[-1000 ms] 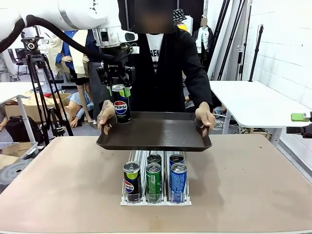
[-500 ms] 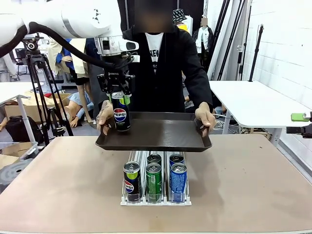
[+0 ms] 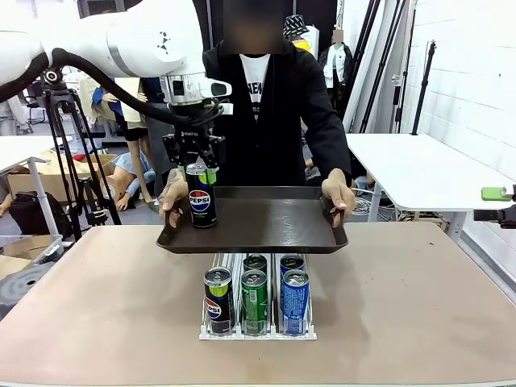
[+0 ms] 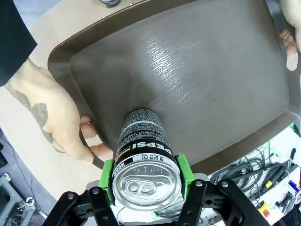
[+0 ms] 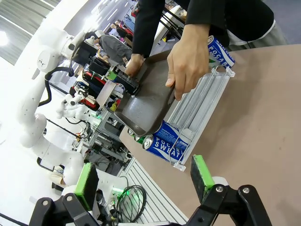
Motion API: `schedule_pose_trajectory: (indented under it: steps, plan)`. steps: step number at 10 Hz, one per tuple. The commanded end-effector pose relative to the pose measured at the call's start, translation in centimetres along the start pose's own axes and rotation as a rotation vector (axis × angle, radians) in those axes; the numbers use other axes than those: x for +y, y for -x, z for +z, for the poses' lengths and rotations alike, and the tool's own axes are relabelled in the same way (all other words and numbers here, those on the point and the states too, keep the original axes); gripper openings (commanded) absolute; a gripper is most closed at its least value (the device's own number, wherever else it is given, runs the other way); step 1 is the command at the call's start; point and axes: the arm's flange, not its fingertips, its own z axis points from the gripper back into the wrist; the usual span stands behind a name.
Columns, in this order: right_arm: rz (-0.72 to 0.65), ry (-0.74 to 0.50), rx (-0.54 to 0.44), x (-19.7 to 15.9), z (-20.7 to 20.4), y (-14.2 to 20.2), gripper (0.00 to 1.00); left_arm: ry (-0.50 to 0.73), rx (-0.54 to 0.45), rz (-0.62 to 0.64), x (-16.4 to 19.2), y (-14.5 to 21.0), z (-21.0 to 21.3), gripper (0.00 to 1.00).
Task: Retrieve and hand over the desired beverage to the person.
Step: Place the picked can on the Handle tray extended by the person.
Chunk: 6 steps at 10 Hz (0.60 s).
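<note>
Your left claw (image 4: 146, 181) is clamped on the Pepsi can (image 4: 141, 136) just under its rim. The can is likely rigid, slick and dentable, so grip lightly. Your right claw (image 5: 144, 179) stands apart.

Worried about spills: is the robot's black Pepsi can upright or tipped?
Upright: the black Pepsi can stands vertical, top up, in the left end effector over the dark brown tray.

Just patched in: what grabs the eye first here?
The left gripper, shut on a Pepsi can, at the left end of a dark tray. The person holds that tray in both hands above the rack of cans. The right gripper hangs open off to the right.
</note>
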Motion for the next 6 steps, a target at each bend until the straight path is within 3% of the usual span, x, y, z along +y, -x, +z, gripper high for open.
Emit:
schedule_pose_trajectory:
  steps: [1,2,6]
  plan:
    - [0.019,-0.02,-0.026,-0.1,-0.3,-0.2,1.0,0.001,-0.017,-0.014,0.0,0.7,-0.1,0.0]
    - [0.019,-0.02,-0.026,-0.1,-0.3,-0.2,1.0,0.002,-0.022,-0.013,0.0,0.6,0.1,0.0]
    - [0.019,-0.02,-0.026,-0.1,-0.3,-0.2,1.0,0.009,-0.028,-0.012,0.0,0.0,1.1,0.76]
